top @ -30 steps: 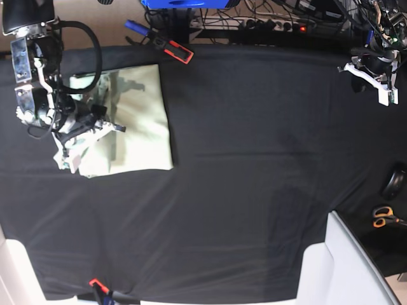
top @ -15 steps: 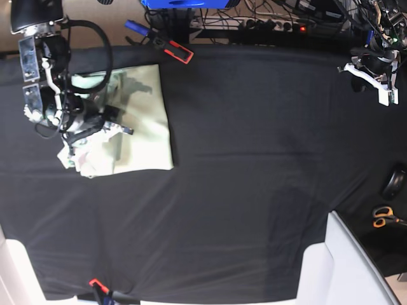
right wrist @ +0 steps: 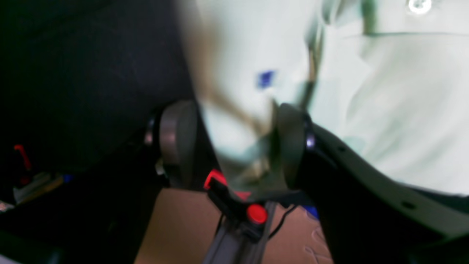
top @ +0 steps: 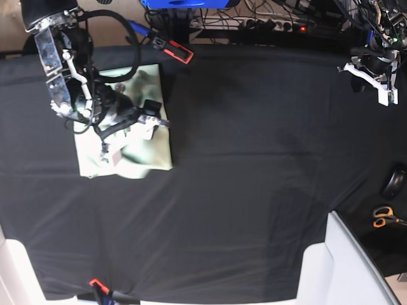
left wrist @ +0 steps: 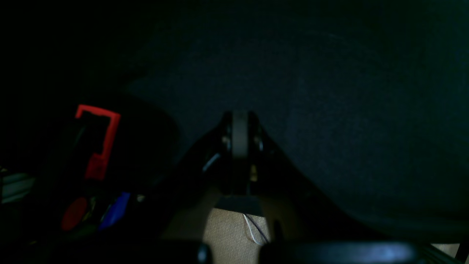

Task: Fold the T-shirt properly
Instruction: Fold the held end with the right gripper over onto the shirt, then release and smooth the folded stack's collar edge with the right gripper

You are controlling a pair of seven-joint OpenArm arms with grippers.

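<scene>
With the T-shirt (top: 130,130) folded into a compact rectangle at the surface's (top: 254,159) far corner, the right tool (top: 130,133) stands open above it, apparently releasing; next, move to the T-shirt's far edge and close there.

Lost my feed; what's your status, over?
Right gripper open above the T-shirt, which lies folded. Left gripper shut, parked far corner. Nothing in the way.

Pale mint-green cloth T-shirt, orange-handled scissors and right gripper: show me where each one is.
Pale mint-green cloth T-shirt (top: 152,149), base view, bare folded panel near its right edge.
Orange-handled scissors (top: 383,217), base view, on the handles.
Right gripper (right wrist: 234,143), right wrist view, midway between the parted fingertips.
</scene>
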